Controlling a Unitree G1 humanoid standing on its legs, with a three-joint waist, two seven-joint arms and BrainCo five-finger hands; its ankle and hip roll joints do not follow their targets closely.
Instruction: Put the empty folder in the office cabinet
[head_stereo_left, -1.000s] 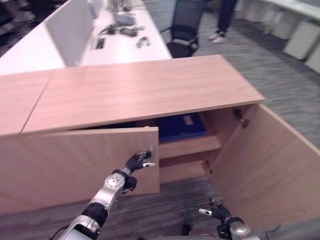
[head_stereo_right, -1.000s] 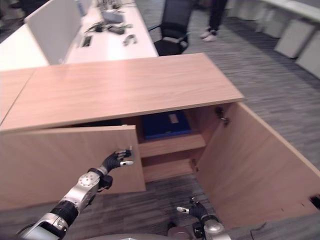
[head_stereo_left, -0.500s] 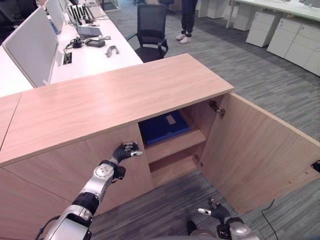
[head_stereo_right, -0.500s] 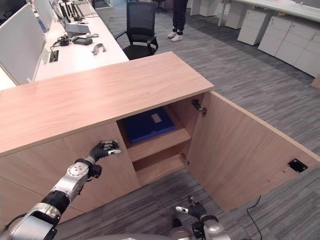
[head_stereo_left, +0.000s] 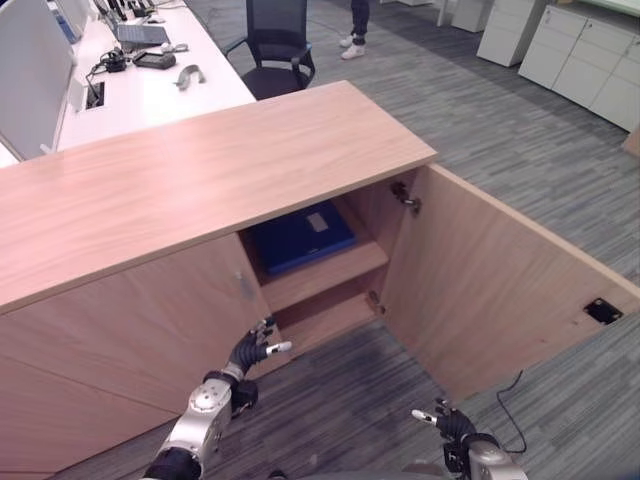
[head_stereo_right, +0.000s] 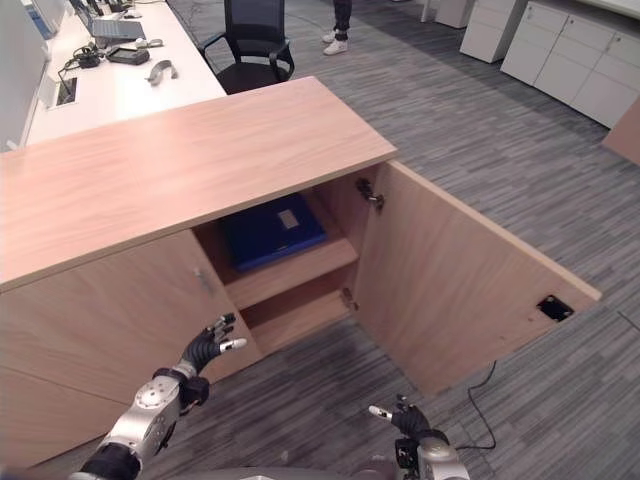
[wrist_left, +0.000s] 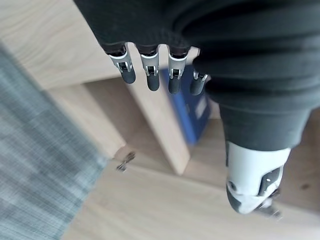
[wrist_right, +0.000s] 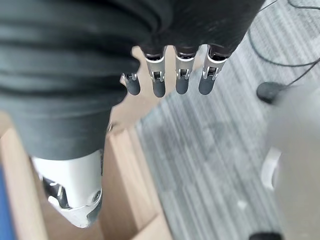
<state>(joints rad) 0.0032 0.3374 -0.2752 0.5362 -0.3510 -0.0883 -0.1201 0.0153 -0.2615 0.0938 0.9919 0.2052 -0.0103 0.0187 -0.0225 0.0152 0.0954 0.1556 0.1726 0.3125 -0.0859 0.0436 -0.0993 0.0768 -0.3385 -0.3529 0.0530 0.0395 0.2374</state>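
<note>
Blue folder (head_stereo_left: 300, 235) lies flat on the upper shelf inside the office cabinet (head_stereo_left: 200, 170), so placement looks done. Left door (head_stereo_left: 130, 330) shut; right door (head_stereo_left: 500, 290) stands wide open over the carpet. Left hand (head_stereo_left: 252, 350) hovers low near the left door's edge, fingers straight and apart, empty. Right hand (head_stereo_left: 450, 422) well above the floor, fingers relaxed, empty. Risk: the open right door could be clipped by an arm swing and slam or strain its hinge (head_stereo_left: 403, 193).
</note>
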